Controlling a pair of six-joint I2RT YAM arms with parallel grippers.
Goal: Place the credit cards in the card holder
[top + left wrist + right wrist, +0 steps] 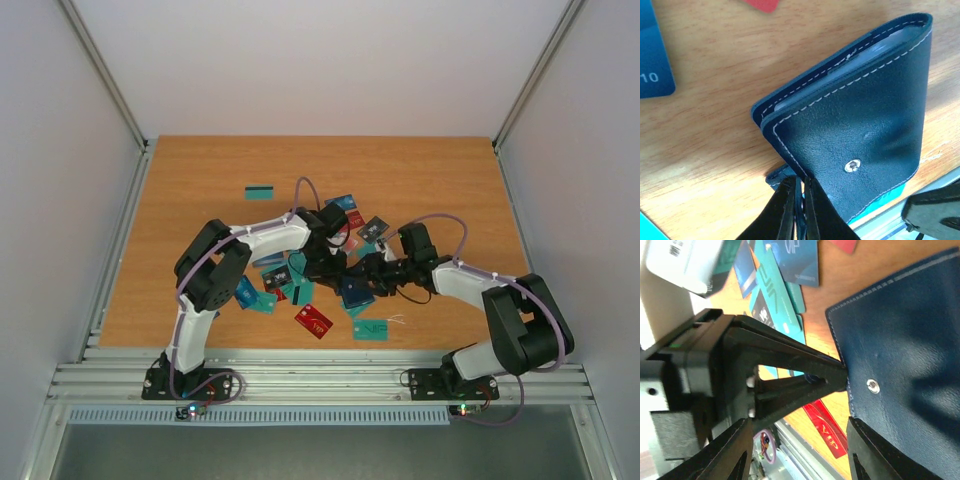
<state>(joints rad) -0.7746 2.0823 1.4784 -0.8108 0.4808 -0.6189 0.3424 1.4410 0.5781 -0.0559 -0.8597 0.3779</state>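
Observation:
The card holder (860, 125) is a dark navy case with white stitching and a metal snap, lying folded on the wooden table. My left gripper (800, 192) is shut on a thin edge of it at its near corner. In the right wrist view the holder (905, 340) fills the right side, with the left gripper's black fingers pinching its edge. My right gripper (799, 424) is open and empty, its jaws spread either side of that pinch point. Credit cards lie scattered: a red one (314, 321), a teal one (370, 329), a teal one farther back (260, 192). In the top view both grippers (340, 268) (370, 272) meet over the holder (357, 293).
More cards (343, 204) lie in a pile (275, 285) under the left arm and behind the grippers. A blue card (655, 60) lies left of the holder. A red VIP card (827, 430) lies near the table's metal front rail (320, 375).

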